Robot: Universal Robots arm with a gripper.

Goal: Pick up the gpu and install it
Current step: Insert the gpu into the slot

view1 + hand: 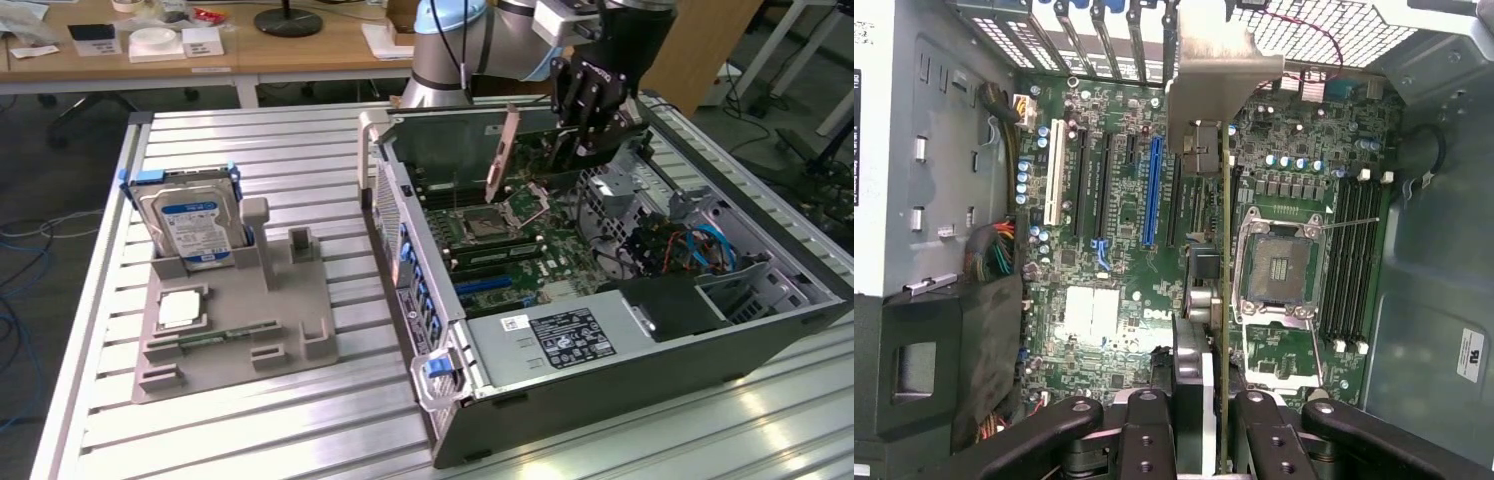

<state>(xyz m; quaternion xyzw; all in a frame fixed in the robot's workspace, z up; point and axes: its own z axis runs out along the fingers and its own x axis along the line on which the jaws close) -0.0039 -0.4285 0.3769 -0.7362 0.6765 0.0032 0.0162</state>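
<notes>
The hand (589,150) (1216,405) is partly closed on the gpu (509,150) (1224,250), which it holds edge-on and upright inside the open computer case (641,400), just above the motherboard (1104,300) between the expansion slots and the processor socket. The case lies on its side on a slatted metal desk (267,140). Well apart from it, toward the exterior view's left, is a grey holder (307,330) with an upright hard drive (194,225). Behind the arm is a wooden desk (307,50) with papers and a black round base (287,20), and blue cables (20,240) trail on the floor.
</notes>
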